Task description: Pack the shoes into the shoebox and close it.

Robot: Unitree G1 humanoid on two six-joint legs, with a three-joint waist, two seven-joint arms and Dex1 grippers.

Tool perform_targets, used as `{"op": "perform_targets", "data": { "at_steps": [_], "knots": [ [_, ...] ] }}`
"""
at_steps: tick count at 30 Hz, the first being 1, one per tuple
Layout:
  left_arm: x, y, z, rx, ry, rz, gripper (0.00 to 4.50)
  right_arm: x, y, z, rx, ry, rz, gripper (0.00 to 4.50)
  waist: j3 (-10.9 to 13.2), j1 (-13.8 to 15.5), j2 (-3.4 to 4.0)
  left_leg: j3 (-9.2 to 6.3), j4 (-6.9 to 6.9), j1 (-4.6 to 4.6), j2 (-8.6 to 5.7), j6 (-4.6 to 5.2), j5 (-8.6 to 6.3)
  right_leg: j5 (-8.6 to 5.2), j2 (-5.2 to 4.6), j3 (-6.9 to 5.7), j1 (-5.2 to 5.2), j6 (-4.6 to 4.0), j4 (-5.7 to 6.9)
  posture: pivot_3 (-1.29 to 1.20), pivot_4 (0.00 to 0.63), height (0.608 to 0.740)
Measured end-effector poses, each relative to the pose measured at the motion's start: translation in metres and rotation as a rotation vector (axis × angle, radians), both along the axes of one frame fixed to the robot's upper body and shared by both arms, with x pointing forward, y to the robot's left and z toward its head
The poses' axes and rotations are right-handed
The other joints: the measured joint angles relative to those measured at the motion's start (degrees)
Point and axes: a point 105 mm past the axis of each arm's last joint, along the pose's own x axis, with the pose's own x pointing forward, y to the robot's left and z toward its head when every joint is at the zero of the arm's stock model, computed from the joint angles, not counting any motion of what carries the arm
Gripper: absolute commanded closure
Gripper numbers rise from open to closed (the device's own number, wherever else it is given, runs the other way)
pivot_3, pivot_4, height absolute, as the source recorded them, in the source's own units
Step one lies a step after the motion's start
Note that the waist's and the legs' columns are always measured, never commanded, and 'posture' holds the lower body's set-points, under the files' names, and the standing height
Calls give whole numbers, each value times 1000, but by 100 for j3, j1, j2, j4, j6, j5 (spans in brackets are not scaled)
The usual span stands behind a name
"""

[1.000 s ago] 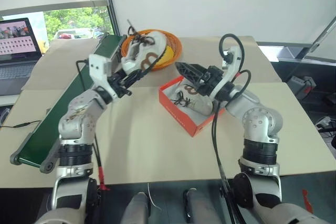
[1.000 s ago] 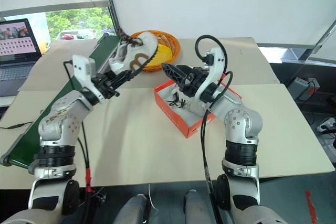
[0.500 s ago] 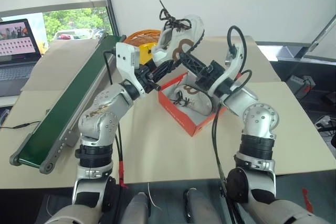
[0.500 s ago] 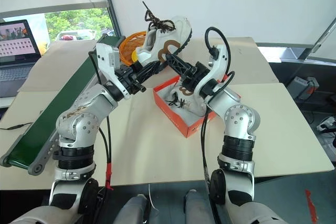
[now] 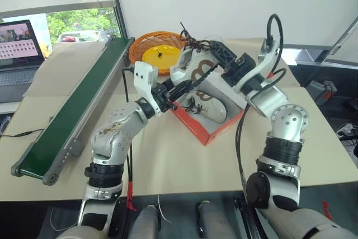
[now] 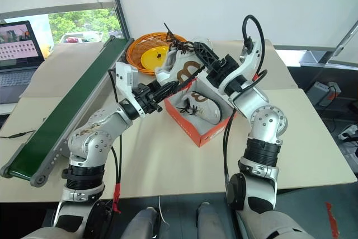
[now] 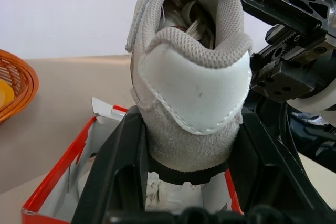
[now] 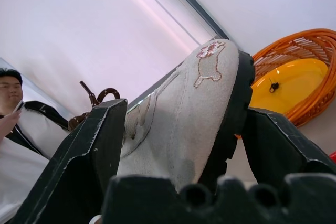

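Note:
One white shoe [image 5: 197,70] with brown trim hangs tilted over the red-orange shoebox [image 5: 193,124]. My left gripper [image 5: 184,85] is shut on its heel, which shows clamped between the fingers in the left wrist view [image 7: 189,129]. My right gripper [image 5: 216,60] is open, its fingers on either side of that shoe's toe [image 8: 199,103]. The other shoe [image 5: 211,108] lies inside the box, on its side.
An orange wicker basket [image 5: 140,48] with a yellow dish stands behind the box. A long green conveyor [image 5: 72,110] runs along the table's left side, with a laptop [image 5: 17,43] beyond it. A person [image 8: 13,108] shows in the right wrist view.
My left gripper carried the shoe from over the basket rightward to above the box, then lowered it. My right gripper rose from the box and came around the shoe's toe.

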Motion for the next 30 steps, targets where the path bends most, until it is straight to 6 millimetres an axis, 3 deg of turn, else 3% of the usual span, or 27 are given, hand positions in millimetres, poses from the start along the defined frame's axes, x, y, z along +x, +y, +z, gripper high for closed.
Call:
{"op": "perform_targets", "data": {
  "at_steps": [3, 6, 14, 18, 23, 25, 30],
  "knots": [
    [0, -2, 1, -10, 3, 4, 2843, 0, 2, 0, -4, 2, 2, 577, 0, 5, 0, 0, 0, -2, 0, 0, 0, 0, -1, 0, 0, 0, -1, 0, 150, 740],
    [0, -4, 2, -21, 4, 2, 2845, 0, 2, -1, -2, 6, -2, 1293, 0, 4, 0, 0, 0, -2, 0, 0, 0, 0, -1, 0, -1, 0, -1, 0, 150, 740],
    [-2, -9, 7, -32, 3, -14, 2845, 1, -1, 1, 8, -3, -16, 3994, 0, -5, 0, 0, 0, -1, 0, 0, 0, 0, 0, 0, -1, 0, -1, 0, 150, 740],
    [-2, -9, 7, -39, 21, -21, 2845, 1, 0, 0, 7, 0, -15, 4132, 0, 1, 0, 0, 0, -2, 0, 0, 0, 0, 0, 0, 0, 0, -2, 0, 150, 740],
    [-9, -9, 5, -28, 43, -52, 750, 1, 0, 0, 5, -2, -11, 4143, 0, -6, 0, 0, -1, -2, 0, 1, 0, 0, 0, 0, -1, 0, -2, 0, 150, 740],
    [-13, -7, 3, -13, 47, -64, 137, 1, 3, 0, -2, -1, -5, 4148, 1, -9, 1, 0, -1, -2, 0, 1, 0, 0, 0, 0, -1, 0, -2, 0, 150, 740],
    [-26, 10, -9, 74, 89, -97, 0, 2, 5, -3, -47, 2, 6, 4151, 2, -18, 4, 0, -1, 0, 0, 1, 0, -1, 1, 0, 0, 0, -1, 0, 150, 740]
  ]
}}
